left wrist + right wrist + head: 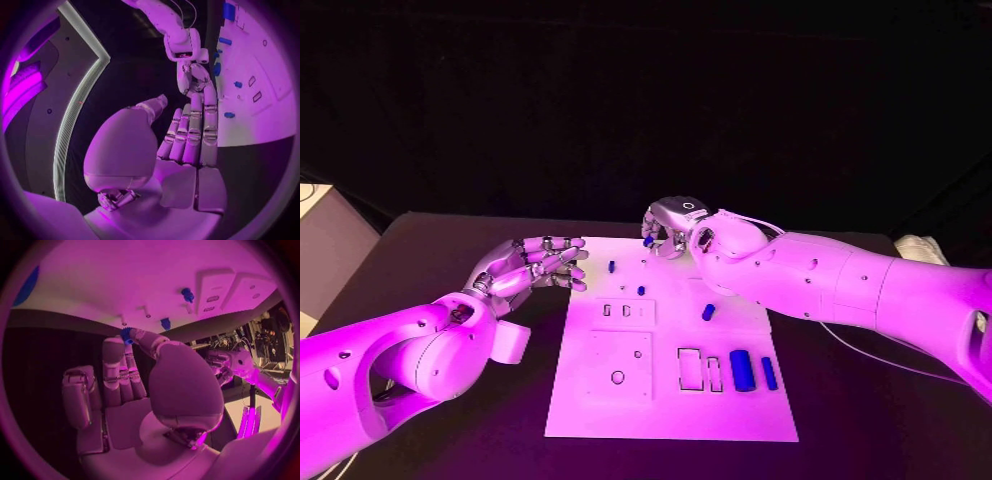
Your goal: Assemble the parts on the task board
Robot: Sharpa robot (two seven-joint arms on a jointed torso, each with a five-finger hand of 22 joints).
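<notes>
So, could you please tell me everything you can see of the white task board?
The task board is a flat white rectangular plate lying on the black table, its long side running away from the robot. Its surface carries raised square blocks with slots and holes, plus rectangular outlines near the right. Small blue parts lie on it or stand in it. The right robot hand hovers at its far edge, pinching a small blue piece; the left robot hand sits beside its left edge, holding nothing.

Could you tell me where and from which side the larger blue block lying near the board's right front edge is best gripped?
Probably from straight above, pinching the long sides of the blue block at mid-length. It lies flat on the white board, with a slimmer blue bar close beside it, so fingers should stay narrow.
</notes>
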